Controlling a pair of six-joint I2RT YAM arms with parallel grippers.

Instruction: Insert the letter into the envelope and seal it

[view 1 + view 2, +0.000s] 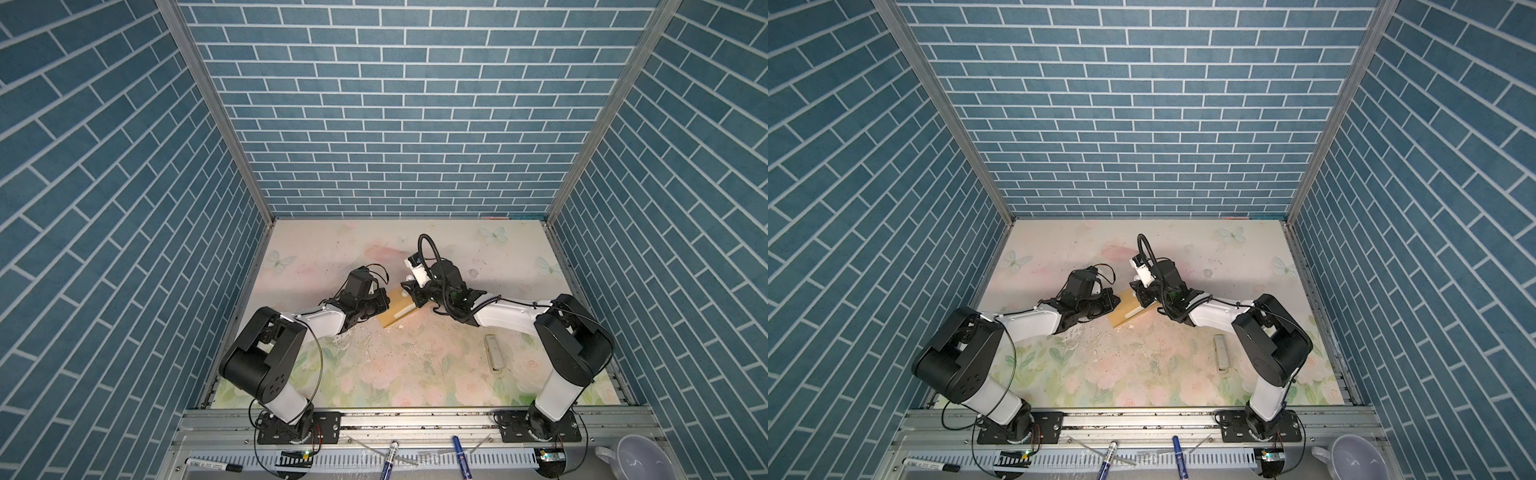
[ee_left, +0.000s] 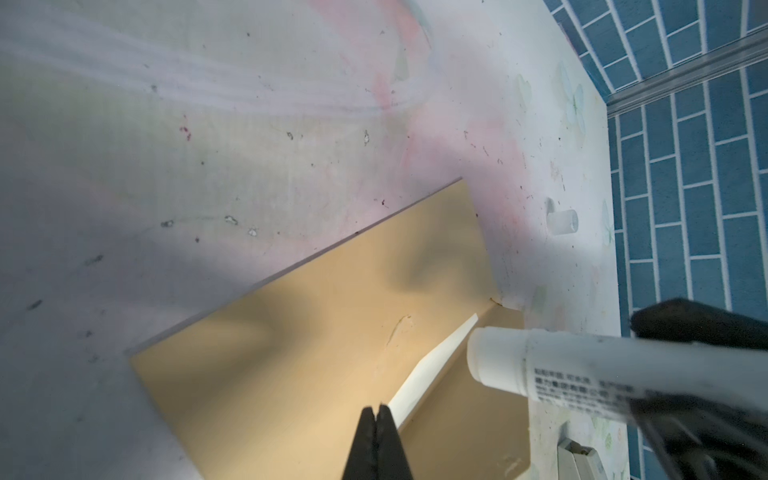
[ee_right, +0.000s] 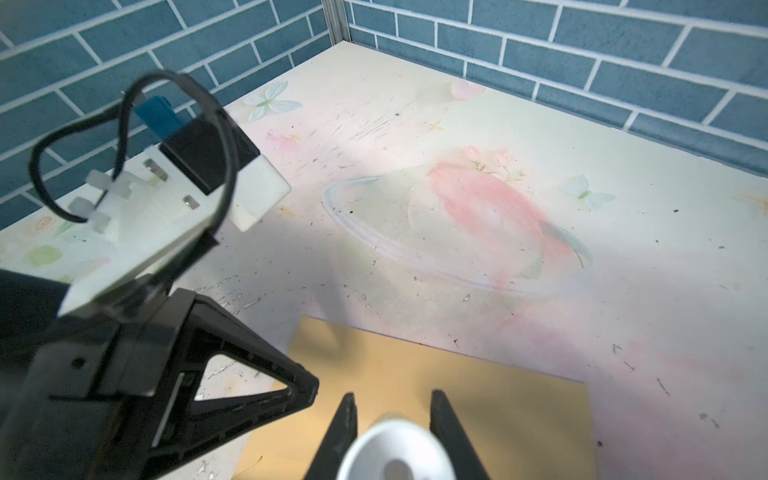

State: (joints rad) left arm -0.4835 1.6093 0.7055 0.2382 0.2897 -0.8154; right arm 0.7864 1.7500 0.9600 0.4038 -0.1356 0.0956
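Envelope (image 2: 316, 332) lies under our left gripper (image 2: 378, 411), which we have pressed together, while our right gripper (image 3: 392, 399) pinches a white glue stick (image 2: 561, 365) above it.

A robotics lab test cell: brick-print walls (image 1: 395, 104), aluminium framing (image 1: 214, 104), two robot arms (image 1: 320, 322) bolted to a rail (image 1: 415, 419).

Top views: I look down from high, far off.
Wrist views: close, low; both share the envelope (image 2: 316, 353).
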